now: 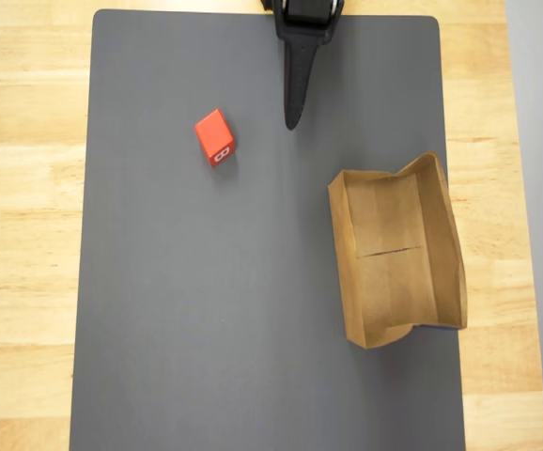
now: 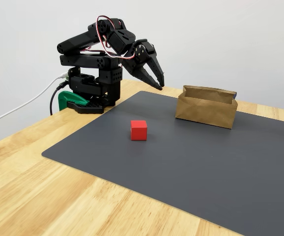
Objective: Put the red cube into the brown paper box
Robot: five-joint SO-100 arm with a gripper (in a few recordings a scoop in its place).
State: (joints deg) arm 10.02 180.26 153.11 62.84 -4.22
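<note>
Surface: light wooden table [image 1: 27,225], planks running across the overhead view. A dark grey mat [image 1: 215,310] covers most of it, matte, with rounded corners at the arm's end. Fixed view: plain pale wall [image 2: 230,39] behind the table; a white cable and a black cable trail off the table edge by the arm's base; a green clamp [image 2: 71,101] sits at the base on the wood.

Writing: the red cube [image 1: 215,137] carries a small white mark on one face in the overhead view, too small to read. No legible brand on the arm or on the brown paper box [image 1: 443,235].

Positions: cube rests on the mat, apart from everything. In the overhead view it lies left of and slightly below the gripper [image 1: 292,120] tip, near but not touching. In the fixed view the gripper [image 2: 159,83] hangs above the mat's far edge, pointing down, with the cube [image 2: 138,130] on the mat well below and in front of it. Box stands open side up on the mat's right side in the overhead view, a crease across its floor, walls slightly bent, nothing inside; well apart from the cube.

Gripper: black, jaws nearly together, only a thin gap in the fixed view, nothing held
</note>
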